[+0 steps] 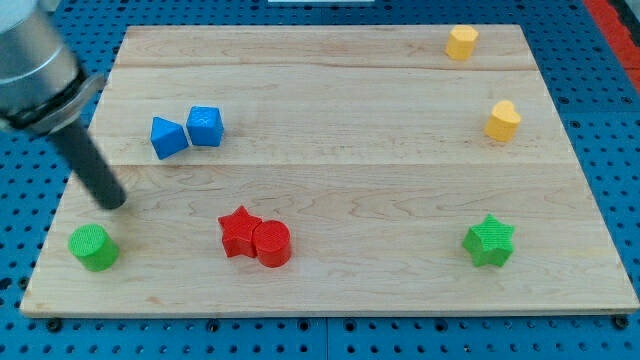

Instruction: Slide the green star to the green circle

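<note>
The green star (pixel 489 241) lies near the board's lower right. The green circle (pixel 93 247) lies near the board's lower left corner. My tip (pixel 113 203) rests on the board at the left, just above and slightly right of the green circle, apart from it. The dark rod slants up toward the view's top left. The green star is far to the right of my tip.
A red star (pixel 238 231) touches a red circle (pixel 271 243) at the lower middle. Two blue blocks (pixel 169 137) (pixel 205 126) sit side by side at the upper left. Two yellow blocks (pixel 461 42) (pixel 503 120) lie at the upper right. The wooden board (pixel 340 150) has a blue pegboard around it.
</note>
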`<state>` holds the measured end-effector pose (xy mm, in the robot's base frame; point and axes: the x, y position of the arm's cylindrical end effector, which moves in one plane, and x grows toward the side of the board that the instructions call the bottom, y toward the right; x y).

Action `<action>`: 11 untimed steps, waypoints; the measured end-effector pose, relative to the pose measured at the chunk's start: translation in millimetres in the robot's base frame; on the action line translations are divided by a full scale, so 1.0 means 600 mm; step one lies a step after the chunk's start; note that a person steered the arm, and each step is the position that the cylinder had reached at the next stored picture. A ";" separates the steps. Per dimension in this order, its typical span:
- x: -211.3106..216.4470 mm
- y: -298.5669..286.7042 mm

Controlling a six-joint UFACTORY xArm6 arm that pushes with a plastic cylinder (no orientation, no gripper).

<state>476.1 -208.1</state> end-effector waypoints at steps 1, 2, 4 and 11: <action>-0.045 0.191; -0.045 0.395; 0.072 0.709; -0.016 0.086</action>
